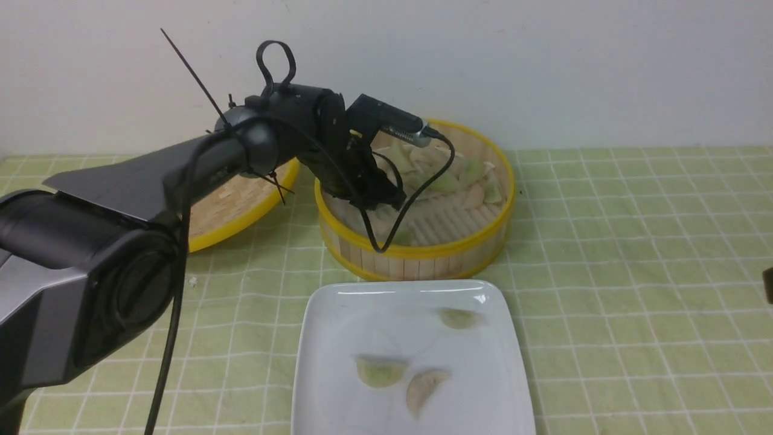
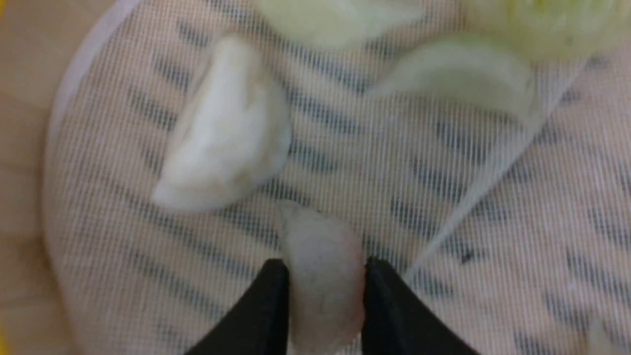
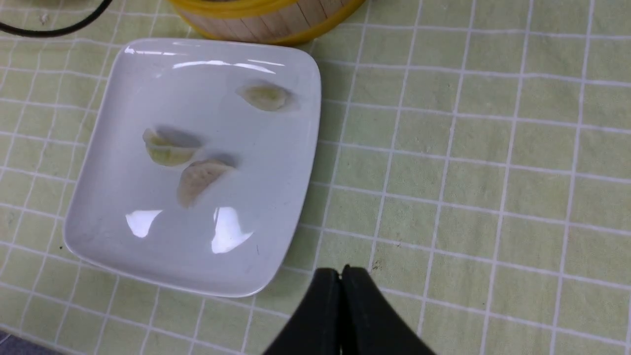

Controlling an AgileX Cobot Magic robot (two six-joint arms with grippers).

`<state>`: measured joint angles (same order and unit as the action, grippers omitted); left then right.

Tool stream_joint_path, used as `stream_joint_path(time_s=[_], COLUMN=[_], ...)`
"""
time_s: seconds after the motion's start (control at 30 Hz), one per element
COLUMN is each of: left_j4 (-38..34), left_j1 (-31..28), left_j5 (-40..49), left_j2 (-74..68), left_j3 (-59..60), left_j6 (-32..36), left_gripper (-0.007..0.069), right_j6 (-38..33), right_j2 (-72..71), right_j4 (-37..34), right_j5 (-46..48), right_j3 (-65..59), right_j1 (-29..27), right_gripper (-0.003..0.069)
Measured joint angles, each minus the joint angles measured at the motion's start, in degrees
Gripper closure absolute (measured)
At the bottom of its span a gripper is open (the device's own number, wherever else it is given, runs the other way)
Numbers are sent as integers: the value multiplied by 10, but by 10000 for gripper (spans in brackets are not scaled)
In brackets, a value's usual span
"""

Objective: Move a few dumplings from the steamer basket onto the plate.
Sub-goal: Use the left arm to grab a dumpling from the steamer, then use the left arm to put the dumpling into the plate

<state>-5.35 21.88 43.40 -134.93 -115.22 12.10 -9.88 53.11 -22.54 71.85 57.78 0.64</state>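
1. The pink dumpling [image 2: 320,296] lies lengthwise between the fingers of the left pincer [image 2: 325,261]. Its long axis runs along them, and its narrow tip points out past the fingertips, away from the wrist.
2. The left pincer is partly apart and clamped on that dumpling, one finger pressed to each flank. It is down inside the basket [image 1: 423,257], at the mesh liner [image 2: 443,207] on the floor.
3. Just past the fingertips, to one side, lies a cream dumpling [image 2: 222,133]. Its long axis is slanted across the pincer's line. It is very near the pink tip, but I cannot tell whether they touch.
4. Farther ahead of the left pincer lie pale green dumplings [image 2: 458,74], blurred.
5. The right pincer [image 3: 340,270] has its fingers together and holds nothing. It is above the tabletop [image 3: 493,197].
6. The plate [image 3: 123,236] sits ahead of the right pincer, off to the robot's left, with the basket just beyond it.
7. Three dumplings lie on the plate.
   - The green dumpling [image 3: 167,148] lies crosswise to the right pincer.
   - The tan dumpling [image 3: 199,180] is just beside it and slanted.
   - The third dumpling [image 3: 266,96] lies apart from them, nearer the basket, and also crosswise.
8. The lid [image 1: 241,217] lies beside the basket, under the left arm and partly hidden by that arm.
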Motion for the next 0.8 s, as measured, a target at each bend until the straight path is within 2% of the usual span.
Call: stream_joint_path(time_s=[0.2, 0.23, 0.27, 0.4, 0.53, 0.8], left_j4=[-10, -11, -29, -92, -138, -113], left_j1=[-1, -1, -1, -1, 8, 95], left_j5=[137, 137, 181, 261, 273, 272], left_j2=[73, 73, 104, 171, 211, 222], left_j3=[-57, -59, -68, -75, -60, 99], left_j6=[1, 1, 2, 17, 22, 21], left_gripper=[456, 456, 456, 456, 460, 460], right_j6=[-2, -3, -5, -19, -33, -58], right_j2=[0, 0, 0, 0, -1, -1], right_j4=[-6, -6, -9, -16, -31, -45], right_j5=[0, 0, 0, 0, 1, 1], right_j3=[0, 0, 0, 0, 0, 0], right_j1=[0, 0, 0, 0, 0, 0], right_gripper=[673, 673, 673, 673, 673, 673])
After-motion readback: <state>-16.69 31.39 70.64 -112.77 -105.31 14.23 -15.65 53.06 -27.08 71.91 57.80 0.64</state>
